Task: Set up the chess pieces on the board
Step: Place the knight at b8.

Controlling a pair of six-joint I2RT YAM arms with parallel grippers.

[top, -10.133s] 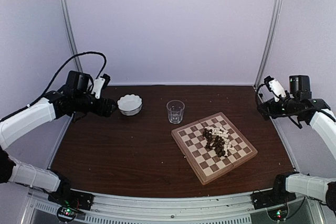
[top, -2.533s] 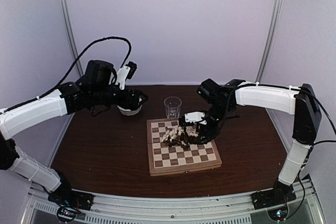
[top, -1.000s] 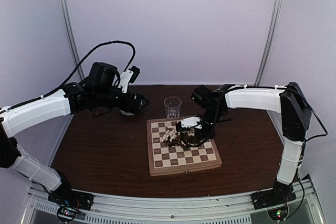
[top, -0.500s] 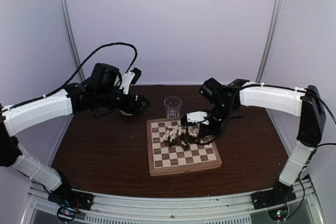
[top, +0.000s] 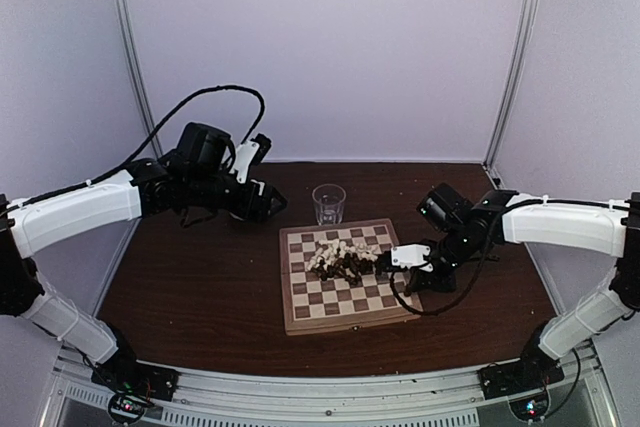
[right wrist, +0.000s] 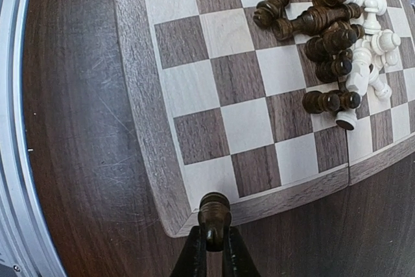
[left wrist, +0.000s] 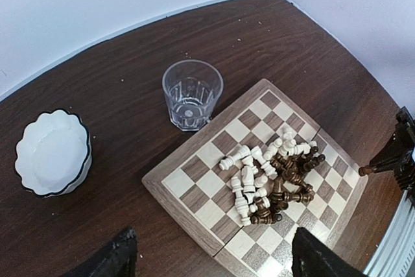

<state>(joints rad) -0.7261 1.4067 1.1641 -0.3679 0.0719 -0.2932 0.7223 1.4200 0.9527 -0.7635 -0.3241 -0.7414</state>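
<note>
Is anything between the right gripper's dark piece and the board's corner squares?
Nothing visible. The dark piece in the right gripper hangs at the board corner; those squares are bare, the pile farther in.

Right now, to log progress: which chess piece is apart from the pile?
The dark piece pinched in the right gripper, at the board rim. All the rest, dark and white, lie heaped in the pile on the squares.

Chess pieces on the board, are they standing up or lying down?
Lying down. The chess pieces sprawl on their sides in one mixed heap near the middle of the board.
</note>
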